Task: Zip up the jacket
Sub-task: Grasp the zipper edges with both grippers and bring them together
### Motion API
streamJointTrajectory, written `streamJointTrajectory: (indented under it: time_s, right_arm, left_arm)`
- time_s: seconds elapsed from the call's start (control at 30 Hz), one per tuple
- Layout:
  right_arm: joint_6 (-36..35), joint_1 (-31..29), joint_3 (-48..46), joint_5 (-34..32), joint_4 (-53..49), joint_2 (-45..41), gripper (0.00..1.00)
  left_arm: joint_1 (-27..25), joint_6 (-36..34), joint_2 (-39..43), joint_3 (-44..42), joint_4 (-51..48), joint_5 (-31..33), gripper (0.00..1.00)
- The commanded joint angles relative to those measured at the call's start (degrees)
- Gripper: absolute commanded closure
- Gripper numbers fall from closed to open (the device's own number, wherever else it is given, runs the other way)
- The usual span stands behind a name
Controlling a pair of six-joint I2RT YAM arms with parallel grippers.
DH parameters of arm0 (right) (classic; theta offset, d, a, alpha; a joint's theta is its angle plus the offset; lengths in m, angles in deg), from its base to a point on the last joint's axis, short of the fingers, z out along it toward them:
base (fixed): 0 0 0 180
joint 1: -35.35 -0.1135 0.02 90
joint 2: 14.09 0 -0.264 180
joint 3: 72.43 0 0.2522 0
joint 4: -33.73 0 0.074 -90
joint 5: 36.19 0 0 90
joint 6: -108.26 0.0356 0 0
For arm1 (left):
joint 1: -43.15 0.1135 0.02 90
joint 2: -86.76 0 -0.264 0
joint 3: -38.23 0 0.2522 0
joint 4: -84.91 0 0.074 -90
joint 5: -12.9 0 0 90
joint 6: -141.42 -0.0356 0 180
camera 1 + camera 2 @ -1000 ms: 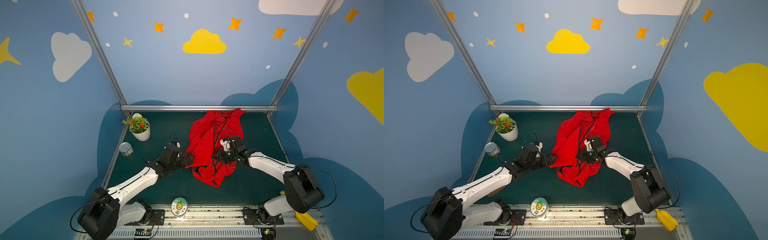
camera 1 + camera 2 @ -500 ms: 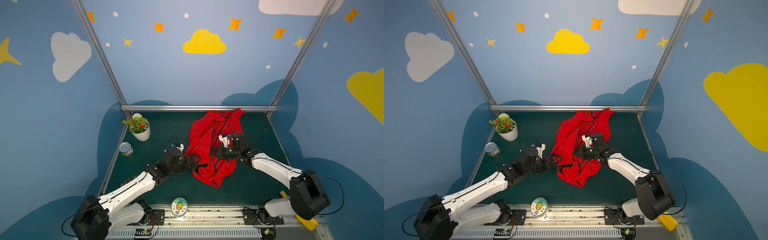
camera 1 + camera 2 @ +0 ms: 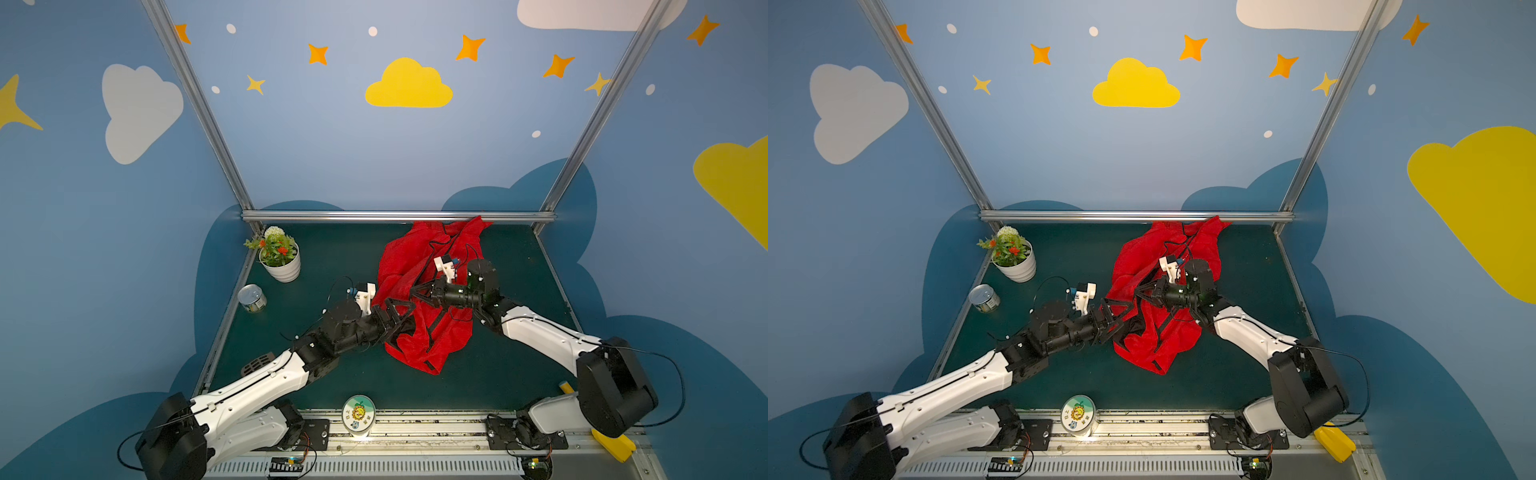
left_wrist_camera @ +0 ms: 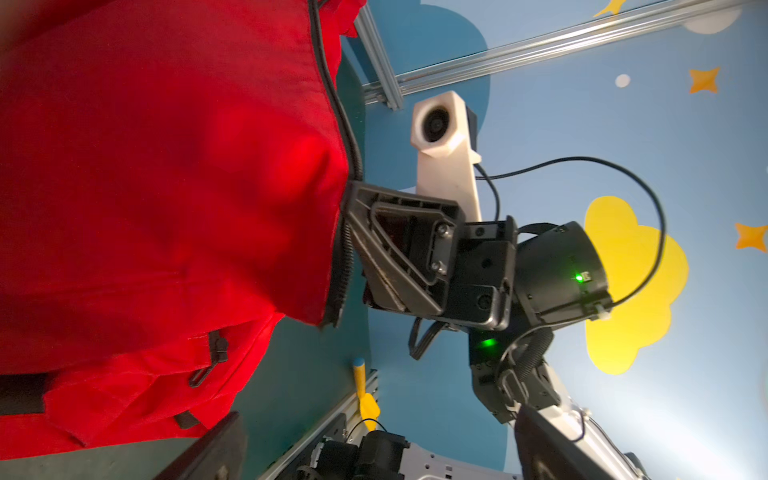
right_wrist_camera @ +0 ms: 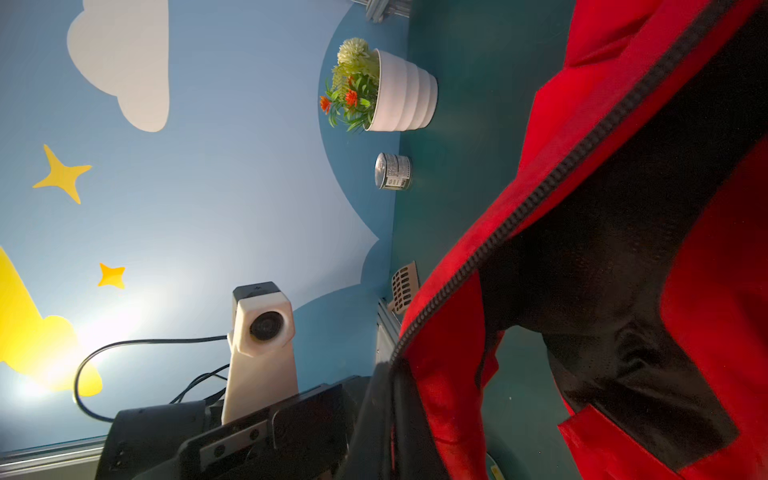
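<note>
Jacket (image 3: 401,266); flowerpot (image 3: 283,269), can (image 3: 252,297) well apart

both top views: high, downward | wrist views: close, share jacket (image 4: 166,166)

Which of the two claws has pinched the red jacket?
The right gripper, shut on the black zipper edge of the jacket. The left gripper reaches it too, but its jaws stand wide open.
</note>
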Motion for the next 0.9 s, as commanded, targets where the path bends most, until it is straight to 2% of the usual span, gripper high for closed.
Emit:
streamJointTrajectory:
  time_s: [0.0, 0.37, 0.63, 0.87]
  right_arm:
    - [3.9, -1.4, 1.6, 1.6, 7.6, 1.9, 1.0]
    - [11.9, -3.9, 2.8, 0.9, 21.3, 6.1, 1.0]
    - [13.4, -4.5, 2.2, 0.2, 23.2, 4.9, 1.0]
    - [12.8, -4.2, -1.4, -1.1, 22.4, 2.1, 1.0]
  left_arm:
    - [-0.4, 4.8, 0.4, -1.0, 7.3, -0.3, 0.01]
    - [-0.8, 12.1, -3.6, -0.5, 17.2, 2.5, 0.01]
    - [-0.4, 16.6, -9.7, -1.7, 27.8, 8.5, 0.01]
    - [1.7, 13.4, -8.3, -1.7, 24.3, 12.5, 0.01]
